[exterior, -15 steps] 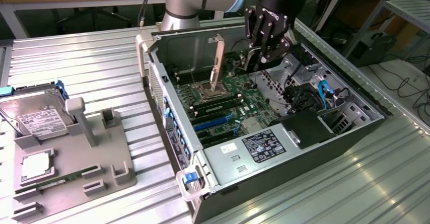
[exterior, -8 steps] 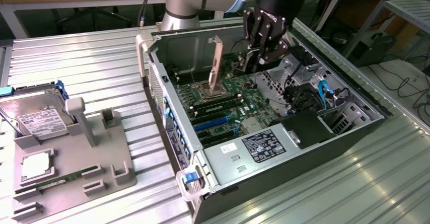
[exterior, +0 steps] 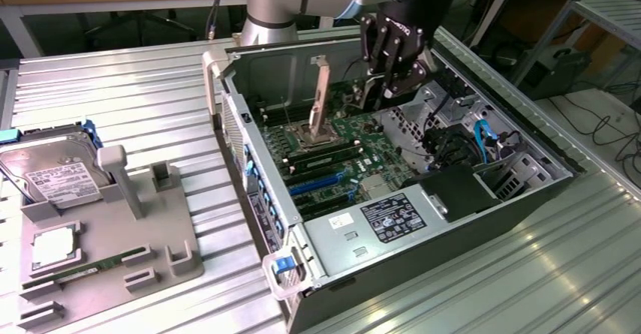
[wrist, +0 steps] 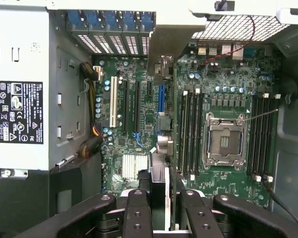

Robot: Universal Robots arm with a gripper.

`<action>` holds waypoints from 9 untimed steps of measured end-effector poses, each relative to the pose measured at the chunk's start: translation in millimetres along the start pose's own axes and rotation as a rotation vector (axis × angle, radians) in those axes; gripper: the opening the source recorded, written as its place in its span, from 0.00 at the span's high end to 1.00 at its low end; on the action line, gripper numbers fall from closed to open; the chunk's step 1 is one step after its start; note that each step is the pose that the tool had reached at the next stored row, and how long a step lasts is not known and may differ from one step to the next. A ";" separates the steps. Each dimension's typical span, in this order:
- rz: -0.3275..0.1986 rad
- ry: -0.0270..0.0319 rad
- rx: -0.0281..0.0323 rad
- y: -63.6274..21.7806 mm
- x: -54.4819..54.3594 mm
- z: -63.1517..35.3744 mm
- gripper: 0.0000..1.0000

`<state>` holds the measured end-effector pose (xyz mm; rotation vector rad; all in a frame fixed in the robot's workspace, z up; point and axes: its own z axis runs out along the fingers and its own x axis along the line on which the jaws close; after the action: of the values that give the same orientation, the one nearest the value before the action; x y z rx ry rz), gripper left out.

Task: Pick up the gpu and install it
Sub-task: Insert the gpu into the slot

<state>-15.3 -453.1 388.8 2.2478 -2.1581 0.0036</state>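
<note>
The gpu (exterior: pixel 320 97) hangs inside the open computer case (exterior: pixel 233 116), on edge above the motherboard (exterior: pixel 376 150), its pale metal bracket toward the exterior view's left. My gripper (exterior: pixel 391 92) is shut on the card's other end. In the wrist view the gpu (wrist: pixel 165 49) runs edge-on away from my gripper (wrist: pixel 164 218), with a black finger (wrist: pixel 138 213) on either side of it. The card sits over the gap between the blue expansion slot (wrist: pixel 161 99) and the memory slots (wrist: pixel 188 129). It is held above the board, apart from the slots.
The CPU socket (exterior: pixel 318 137) lies just beyond the bracket. A labelled power supply (exterior: pixel 401 214) and drive cage (exterior: pixel 491 161) fill the case's near end. On a grey fixture (exterior: pixel 150 229) to the exterior view's left rest a hard drive (exterior: pixel 55 173), a processor (exterior: pixel 55 248) and a green memory stick (exterior: pixel 90 270).
</note>
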 end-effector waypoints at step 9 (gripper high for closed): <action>0.000 0.0000 0.0000 1.7 0.0 3.3 0.73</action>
<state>-17.1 -453.2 385.5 2.2477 -2.1581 0.0036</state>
